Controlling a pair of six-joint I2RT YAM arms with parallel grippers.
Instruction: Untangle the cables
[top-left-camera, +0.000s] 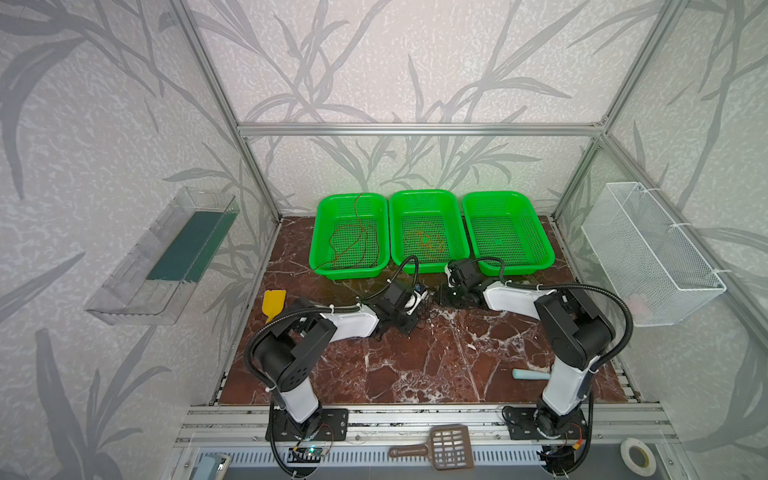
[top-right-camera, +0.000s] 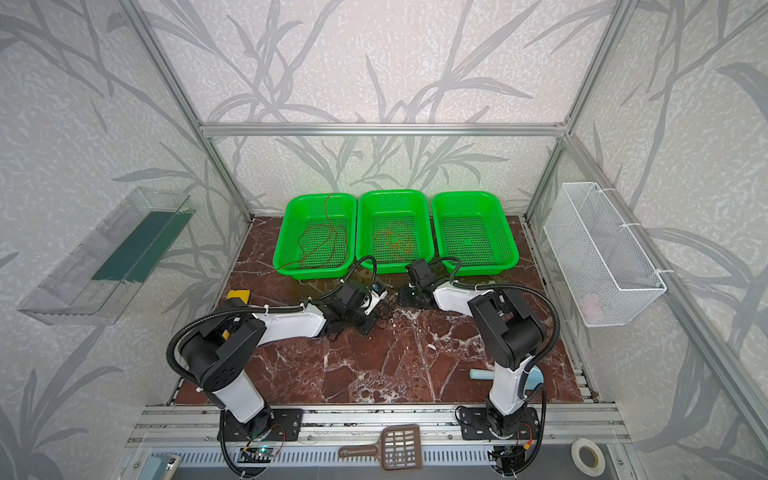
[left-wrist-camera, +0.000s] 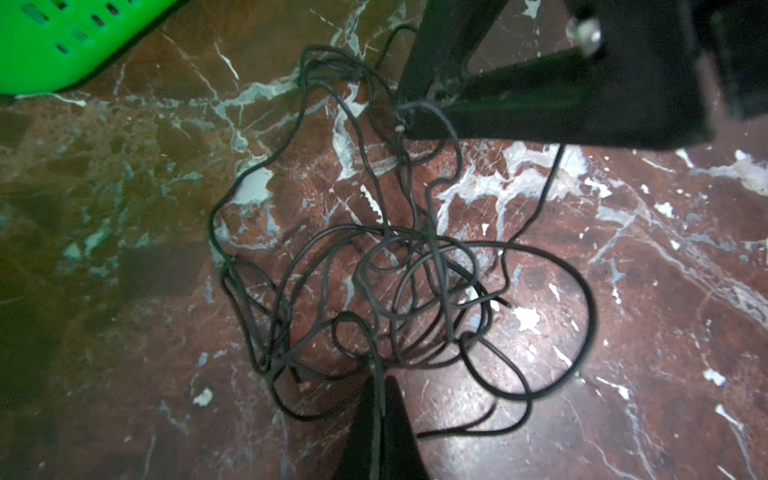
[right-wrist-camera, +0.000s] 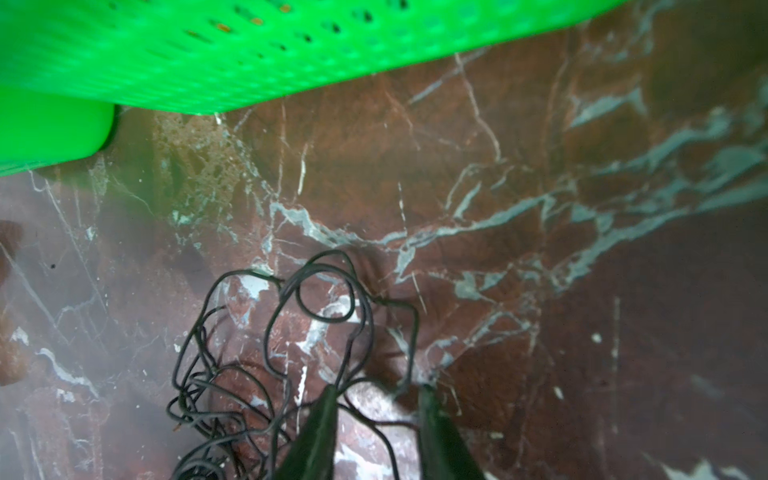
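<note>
Black cable (left-wrist-camera: 415, 291): lies in a loose tangle of many loops on the marble tabletop (top-left-camera: 436, 365). It is just in front of the row of green baskets, between the two arms, and outside all of the baskets.

Red-brown cable (top-left-camera: 353, 245): inside the leftmost green basket (top-left-camera: 319, 237) in both top views. It is spread in wide loops over the mesh floor, with one strand running up toward the far rim.

Orange cable (top-left-camera: 428, 243): bunched small on the floor of the middle green basket (top-left-camera: 426, 193).

Left end effector (left-wrist-camera: 376, 380): fingers pressed together, pinching one strand of the black cable at the edge of the tangle, low over the tabletop.

Right end effector (right-wrist-camera: 376, 395): fingers (right-wrist-camera: 320, 436) stand apart, tips down near the tabletop. Strands of the black cable pass through the gap between them, and the fingers are not closed on them.

The two end effectors sit near each other on opposite sides of the tangle. The left wrist view shows the right one's tip at the tangle's edge.
</note>
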